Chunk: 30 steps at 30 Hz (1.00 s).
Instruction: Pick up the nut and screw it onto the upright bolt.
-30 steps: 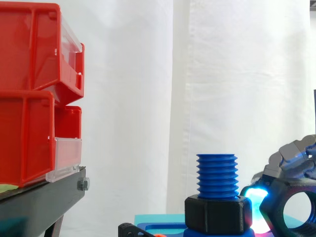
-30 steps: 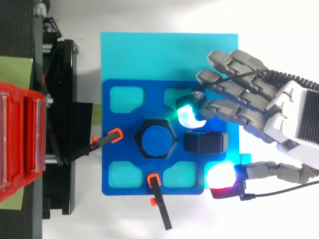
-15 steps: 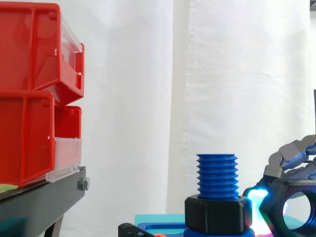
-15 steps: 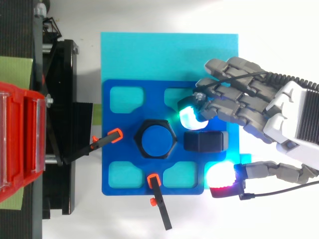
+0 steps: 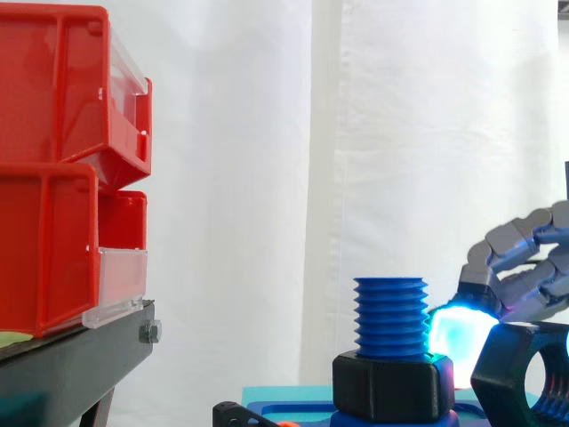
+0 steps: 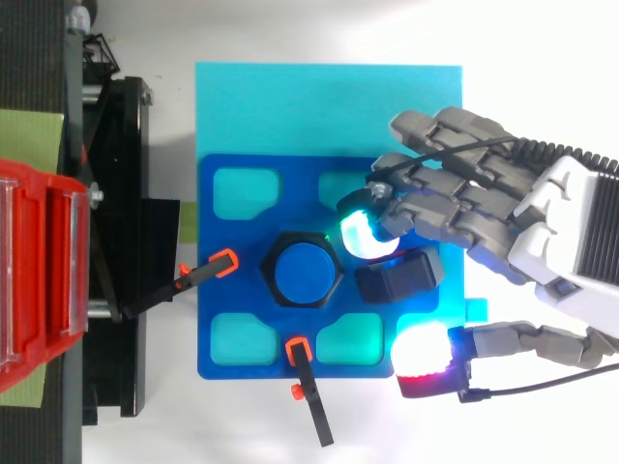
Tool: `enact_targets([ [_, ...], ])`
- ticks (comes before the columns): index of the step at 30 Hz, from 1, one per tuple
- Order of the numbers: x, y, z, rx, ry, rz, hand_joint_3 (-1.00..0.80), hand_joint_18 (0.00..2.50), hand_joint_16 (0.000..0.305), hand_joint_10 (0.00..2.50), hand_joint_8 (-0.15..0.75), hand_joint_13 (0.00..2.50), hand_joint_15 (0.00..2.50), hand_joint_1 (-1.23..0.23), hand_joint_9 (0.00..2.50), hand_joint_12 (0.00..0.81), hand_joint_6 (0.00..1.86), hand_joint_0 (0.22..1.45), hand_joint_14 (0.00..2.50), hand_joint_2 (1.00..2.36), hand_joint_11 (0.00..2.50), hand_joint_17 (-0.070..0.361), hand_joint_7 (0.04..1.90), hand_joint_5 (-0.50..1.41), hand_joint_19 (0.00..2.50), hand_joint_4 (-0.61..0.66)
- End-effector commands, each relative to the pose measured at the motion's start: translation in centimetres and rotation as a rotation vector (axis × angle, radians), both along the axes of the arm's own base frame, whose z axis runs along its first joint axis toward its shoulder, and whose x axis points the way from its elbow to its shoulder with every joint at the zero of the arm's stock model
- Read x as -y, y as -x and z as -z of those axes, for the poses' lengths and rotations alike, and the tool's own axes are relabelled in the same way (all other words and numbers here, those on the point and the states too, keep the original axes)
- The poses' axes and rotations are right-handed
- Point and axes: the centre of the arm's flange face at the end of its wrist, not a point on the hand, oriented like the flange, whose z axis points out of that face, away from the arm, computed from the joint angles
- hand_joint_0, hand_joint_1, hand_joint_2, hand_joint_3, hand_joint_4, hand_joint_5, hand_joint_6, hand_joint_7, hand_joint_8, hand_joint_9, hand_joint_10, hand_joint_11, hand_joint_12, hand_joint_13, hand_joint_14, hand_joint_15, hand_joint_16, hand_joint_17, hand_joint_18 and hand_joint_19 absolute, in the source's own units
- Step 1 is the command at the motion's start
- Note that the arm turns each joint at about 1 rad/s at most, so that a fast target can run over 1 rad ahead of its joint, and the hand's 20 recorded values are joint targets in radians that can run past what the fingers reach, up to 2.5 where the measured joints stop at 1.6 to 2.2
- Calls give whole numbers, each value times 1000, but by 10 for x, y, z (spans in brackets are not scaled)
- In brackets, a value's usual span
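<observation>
Before the white curtain, the hand curls its fingers over the black nut, on edge just beside the upright bolt; it should clamp firmly and turn the nut flat before threading.

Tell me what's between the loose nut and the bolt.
The hand's glowing cyan fingertip, hooked over the loose nut, sits between it and the bolt in the side view; the top view adds a narrow strip of blue plate.
</observation>
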Motion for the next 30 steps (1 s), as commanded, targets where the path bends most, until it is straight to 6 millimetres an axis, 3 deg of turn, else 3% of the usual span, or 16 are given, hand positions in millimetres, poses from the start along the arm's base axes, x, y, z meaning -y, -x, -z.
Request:
enact_targets([
  [1, 0, -1, -9, -44, 16, 0, -500, 246, 62, 0, 296, 204, 0, -624, 450, 410, 503, 436, 0, 1000, 43, 140, 857, -191, 97, 216],
  [7, -1, 0, -10, -60, 21, -1, -500, 238, 63, 0, 299, 204, 0, -566, 454, 412, 503, 431, 0, 1000, 38, 142, 857, -189, 96, 218],
  [15, -3, 0, -11, -58, 20, -6, -500, 209, 57, 0, 290, 208, 0, -307, 483, 390, 503, 470, 0, 1000, 43, 128, 868, -182, 124, 214],
  [30, 3, -4, -19, -51, 13, 2, -500, 265, 52, 2, 276, 253, 0, -496, 556, 368, 503, 524, 0, 1000, 75, 118, 884, -158, 137, 221],
])
